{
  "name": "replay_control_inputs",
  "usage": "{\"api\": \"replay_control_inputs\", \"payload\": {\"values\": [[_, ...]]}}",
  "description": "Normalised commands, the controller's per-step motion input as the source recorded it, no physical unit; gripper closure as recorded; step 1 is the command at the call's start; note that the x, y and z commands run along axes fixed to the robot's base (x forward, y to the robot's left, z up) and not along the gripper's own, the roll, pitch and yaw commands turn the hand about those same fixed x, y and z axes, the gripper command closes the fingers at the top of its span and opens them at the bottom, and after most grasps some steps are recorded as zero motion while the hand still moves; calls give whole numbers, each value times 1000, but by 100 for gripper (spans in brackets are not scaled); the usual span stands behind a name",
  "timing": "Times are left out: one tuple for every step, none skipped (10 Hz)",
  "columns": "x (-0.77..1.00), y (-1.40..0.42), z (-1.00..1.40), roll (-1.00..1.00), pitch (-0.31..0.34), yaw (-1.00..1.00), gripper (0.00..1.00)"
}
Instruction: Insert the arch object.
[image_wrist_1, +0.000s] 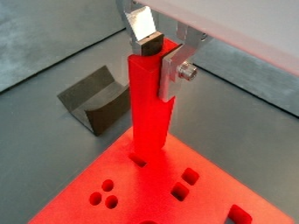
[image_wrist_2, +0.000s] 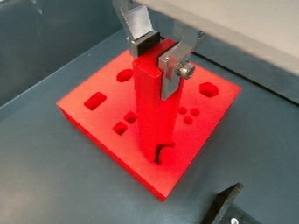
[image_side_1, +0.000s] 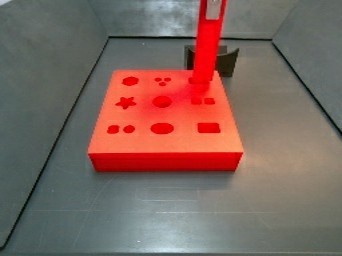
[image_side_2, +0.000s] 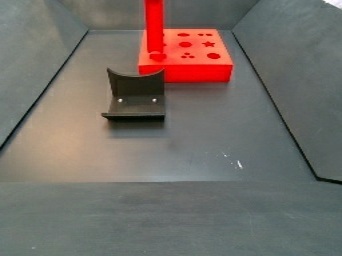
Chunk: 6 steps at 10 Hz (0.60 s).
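Note:
My gripper (image_wrist_1: 158, 59) is shut on the top of a tall red arch piece (image_wrist_1: 151, 109) and holds it upright; both wrist views show this grip (image_wrist_2: 158, 61). The piece's lower end, with its curved cut-out (image_wrist_2: 160, 154), rests at or just above the top of the red block (image_wrist_2: 100, 118) near an edge. I cannot tell whether it has entered a hole. In both side views the piece (image_side_1: 207, 45) (image_side_2: 154, 30) stands over the block (image_side_1: 160, 145) (image_side_2: 201, 62), and the gripper is cut off above the frame.
The block's top has several shaped holes, among them a star (image_side_1: 127, 102) and a circle (image_side_1: 162, 128). The dark fixture (image_side_2: 134, 95) stands on the grey floor beside the block, also in a side view (image_side_1: 231, 60). Dark walls ring the floor.

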Motion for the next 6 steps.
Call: {"api": "replay_control_inputs", "payload": {"values": [[-149,46,-11,-3,-166,303,100],[-86,0,0,-6,-179,363,100],[-223,0,0,0,-206,369,100],[-277,-54,0,0,-217,306,100],[-123,-43,0,0,-174,286,100],[3,-69,-31,0,-120,163,100]]}}
